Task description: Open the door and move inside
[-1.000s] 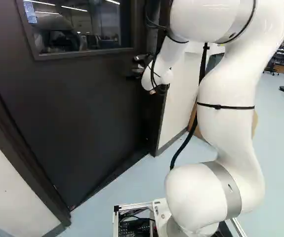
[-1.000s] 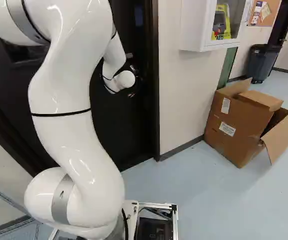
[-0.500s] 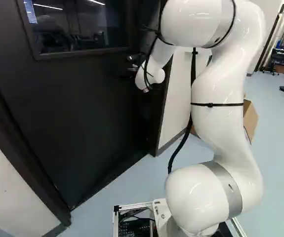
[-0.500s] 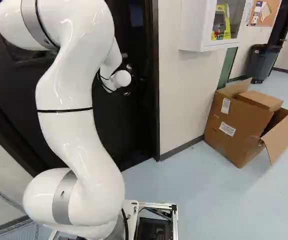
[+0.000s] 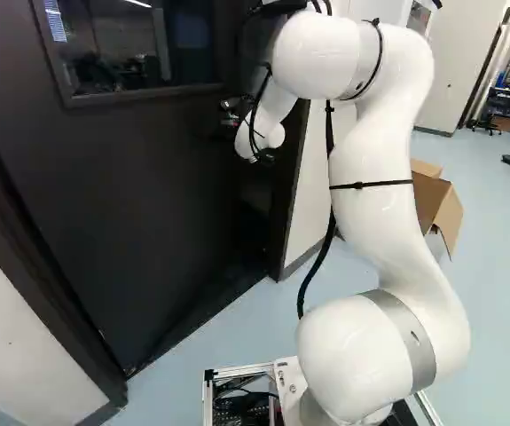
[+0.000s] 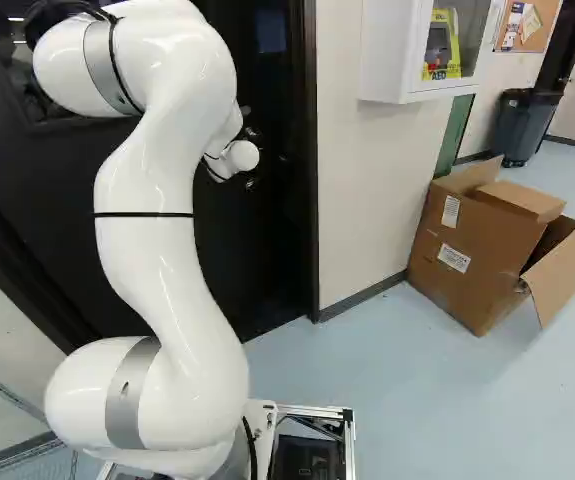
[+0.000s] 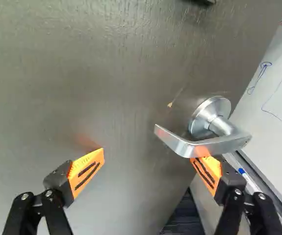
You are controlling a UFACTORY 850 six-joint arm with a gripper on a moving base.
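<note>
Fingers (image 7: 88, 171) stand released and wide, one at the lever handle (image 7: 176, 142) of the door (image 5: 121, 204) ahead, which appears ajar; you are judged mid-opening, next requiring a steady inward push before driving your base (image 6: 317, 411) through.

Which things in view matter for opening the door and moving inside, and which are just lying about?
For the job:
- door
- door handle
- claw

Just lying about:
- cardboard box
- trash bin
- wall cabinet
- whiteboard
</note>
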